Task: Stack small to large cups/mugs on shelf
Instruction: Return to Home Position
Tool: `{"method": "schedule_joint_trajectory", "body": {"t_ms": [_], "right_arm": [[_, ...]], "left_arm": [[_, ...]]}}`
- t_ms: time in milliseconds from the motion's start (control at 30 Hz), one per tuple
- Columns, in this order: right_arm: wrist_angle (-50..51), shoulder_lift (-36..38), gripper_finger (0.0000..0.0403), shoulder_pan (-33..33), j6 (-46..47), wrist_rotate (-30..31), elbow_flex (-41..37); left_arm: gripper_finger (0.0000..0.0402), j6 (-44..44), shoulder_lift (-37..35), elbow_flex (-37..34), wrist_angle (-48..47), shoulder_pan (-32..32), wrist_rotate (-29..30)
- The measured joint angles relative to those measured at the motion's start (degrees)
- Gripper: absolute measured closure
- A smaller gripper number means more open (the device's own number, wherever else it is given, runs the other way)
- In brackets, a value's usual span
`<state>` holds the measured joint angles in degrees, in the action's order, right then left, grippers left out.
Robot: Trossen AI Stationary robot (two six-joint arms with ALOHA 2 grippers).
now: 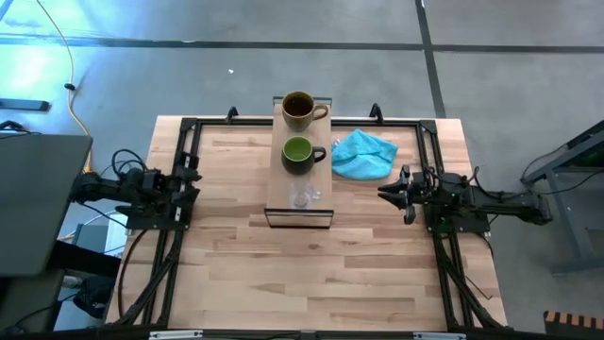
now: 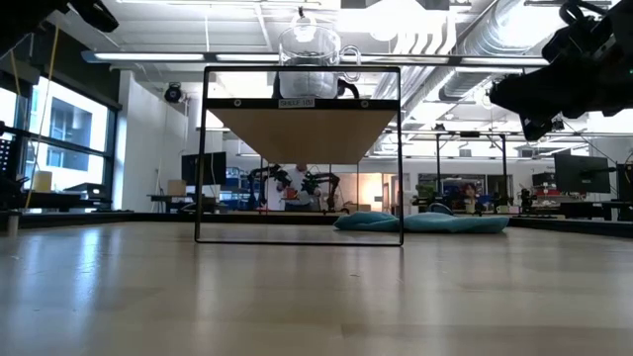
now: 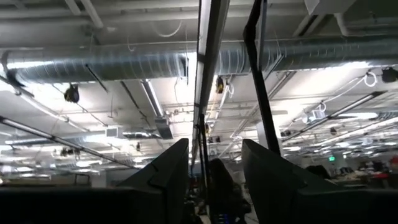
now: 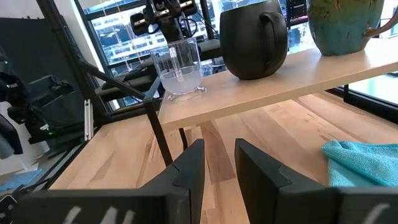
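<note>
High view, mugs: I've got the brown-tan mug, the dark green mug and the clear glass cup in a row along the shelf, none touching.
High view, arms: the left end effector sits at the worktop's left edge and the right end effector at its right. Both are well apart from the shelf. A turquoise cloth lies just beside the shelf.
Low view: the glass cup is up on the shelf's near end, with the cloth on the worktop behind.
Left wrist view: fingers apart, nothing between them, aimed at the ceiling.
Right wrist view: fingers slightly apart, empty, facing the shelf.
</note>
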<state>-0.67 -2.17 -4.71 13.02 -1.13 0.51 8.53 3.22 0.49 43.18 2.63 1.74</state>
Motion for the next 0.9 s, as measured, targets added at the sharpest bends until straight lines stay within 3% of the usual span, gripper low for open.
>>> {"method": "schedule_joint_trajectory", "body": {"t_ms": [500,667,900], "right_arm": [[0.2,-0.1,0.0322,0.0,0.0,0.0,0.0],[0.2,-0.1,0.0322,0.0,0.0,0.0,0.0],[0.2,-0.1,0.0322,0.0,0.0,0.0,0.0]], "left_arm": [[0.0263,8.2,0.0,0.0,4.8,0.0,-2.5],[0.0263,10.8,0.0,0.0,7.9,-0.2,1.2],[0.0263,5.5,0.0,0.0,8.5,-7.4,-2.2]]}}
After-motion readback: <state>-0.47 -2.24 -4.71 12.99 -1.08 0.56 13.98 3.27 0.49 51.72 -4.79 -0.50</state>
